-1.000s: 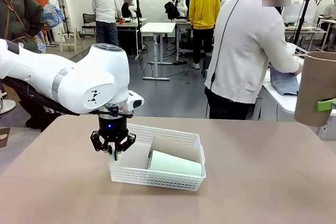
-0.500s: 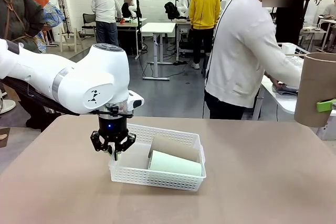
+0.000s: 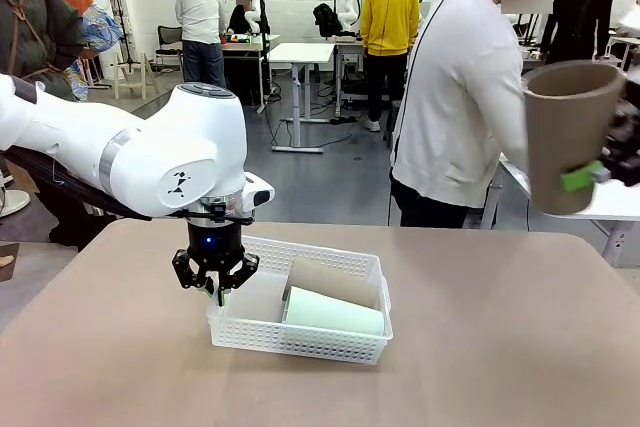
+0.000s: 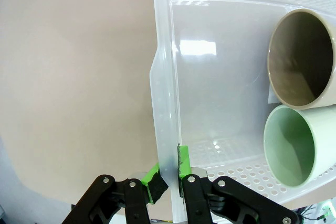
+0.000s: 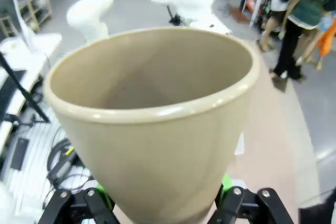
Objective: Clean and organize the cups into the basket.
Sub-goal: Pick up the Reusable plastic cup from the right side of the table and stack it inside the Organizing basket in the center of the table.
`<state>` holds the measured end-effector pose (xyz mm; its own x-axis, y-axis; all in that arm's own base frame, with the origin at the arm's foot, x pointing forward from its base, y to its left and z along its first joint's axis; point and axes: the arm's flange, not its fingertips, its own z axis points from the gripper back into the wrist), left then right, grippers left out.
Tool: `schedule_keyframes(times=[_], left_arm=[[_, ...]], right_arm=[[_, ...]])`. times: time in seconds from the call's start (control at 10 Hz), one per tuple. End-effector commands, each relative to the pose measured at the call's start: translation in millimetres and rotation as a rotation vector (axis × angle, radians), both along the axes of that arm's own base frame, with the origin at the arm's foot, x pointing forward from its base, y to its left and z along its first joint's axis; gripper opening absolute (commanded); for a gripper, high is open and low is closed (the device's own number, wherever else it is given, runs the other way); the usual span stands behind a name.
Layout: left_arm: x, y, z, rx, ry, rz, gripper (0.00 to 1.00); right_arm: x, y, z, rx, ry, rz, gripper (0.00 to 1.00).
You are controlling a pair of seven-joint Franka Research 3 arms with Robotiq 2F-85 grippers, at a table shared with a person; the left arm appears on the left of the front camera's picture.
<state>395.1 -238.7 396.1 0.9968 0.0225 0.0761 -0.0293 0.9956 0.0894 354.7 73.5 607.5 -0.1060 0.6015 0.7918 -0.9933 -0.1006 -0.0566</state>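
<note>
Bright, even overhead light, soft shadows on tabletop (image 3: 480,347). Glare patch on basket (image 4: 197,48) floor in left wrist view. Right wrist view soft, motion-blurred around tan cup (image 5: 152,119); wide-angle bending at wrist-view edges.

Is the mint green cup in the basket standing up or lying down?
Lying down: the mint green cup rests on its side in the basket, beside a tan cup.

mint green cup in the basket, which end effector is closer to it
Left. The left end effector is clamped on the basket wall at the end opposite the mint green cup. The right end effector holds a tan cup high off to the right.
</note>
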Motion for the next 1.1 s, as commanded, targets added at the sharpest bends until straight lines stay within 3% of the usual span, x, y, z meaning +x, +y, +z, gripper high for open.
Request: schedule_keyframes(times=[0.0,0.4,0.7,1.0], left_arm=[[-1,-2,2,0.0,-0.01,0.022,0.0],[-1,-2,2,0.0,-0.01,0.022,0.0],[-1,-2,2,0.0,-0.01,0.022,0.0],[-1,-2,2,0.0,-0.01,0.022,0.0]], right_arm=[[29,74,10,-0.246,0.061,0.032,0.82],[60,204,-27,-0.542,0.158,0.073,0.82],[87,250,-77,-0.63,0.244,0.086,0.82],[111,271,-125,-0.668,0.214,-0.019,0.82]])
